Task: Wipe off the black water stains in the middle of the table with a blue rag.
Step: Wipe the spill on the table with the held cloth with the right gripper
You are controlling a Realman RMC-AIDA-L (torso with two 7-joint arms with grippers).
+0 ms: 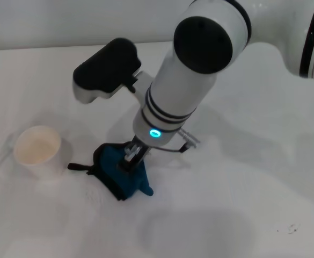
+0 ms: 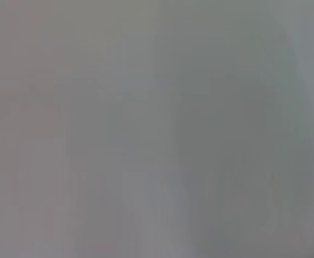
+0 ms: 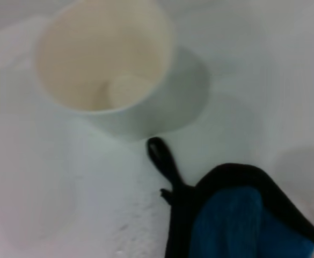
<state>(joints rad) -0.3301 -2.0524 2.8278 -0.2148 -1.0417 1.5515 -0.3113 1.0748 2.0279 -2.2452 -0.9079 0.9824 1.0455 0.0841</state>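
Note:
The blue rag (image 1: 129,180) lies bunched on the white table (image 1: 242,183) just left of its middle, with its black loop tab (image 1: 77,167) pointing toward the cup. My right arm reaches down from the upper right. My right gripper (image 1: 131,157) stands on top of the rag, shut on a fold of it. In the right wrist view the rag (image 3: 237,226) and its tab (image 3: 162,158) lie close to the cup. The black water stains are hidden or out of view. The left wrist view shows only a flat grey surface, and the left gripper appears in no view.
A white paper cup (image 1: 37,148) stands upright on the table left of the rag, a short gap from the loop tab, and its open mouth shows in the upper left of the right wrist view (image 3: 103,59). Tiny dark specks (image 1: 292,228) lie near the front right.

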